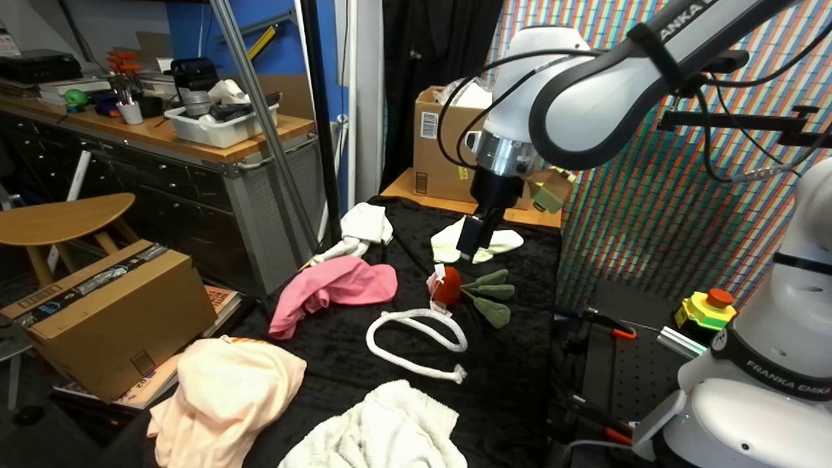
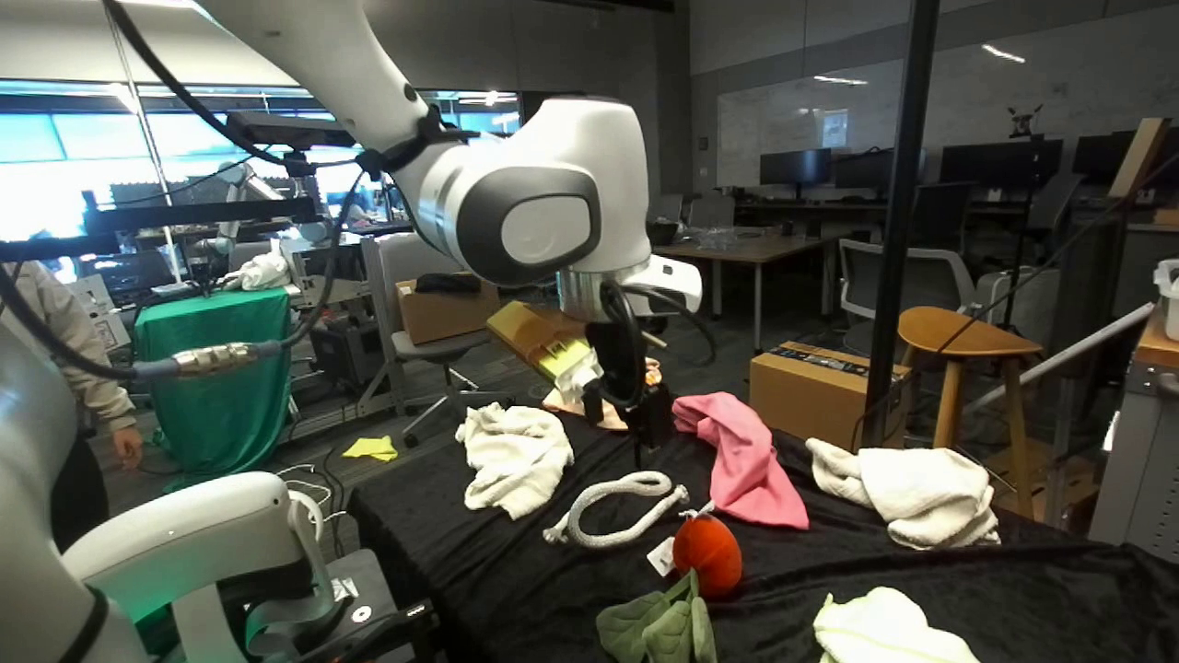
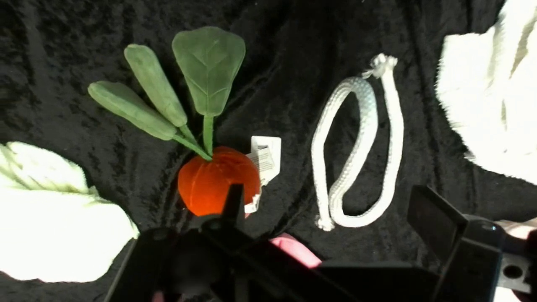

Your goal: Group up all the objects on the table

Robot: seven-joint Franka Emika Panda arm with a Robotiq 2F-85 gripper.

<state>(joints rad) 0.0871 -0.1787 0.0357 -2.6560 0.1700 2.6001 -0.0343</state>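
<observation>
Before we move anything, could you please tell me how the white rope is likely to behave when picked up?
The white rope will probably bend and droop, since it lies in loose curves. Its frayed ends might unravel if pinched. Its braided surface looks textured, so it may not slip easily.
</observation>
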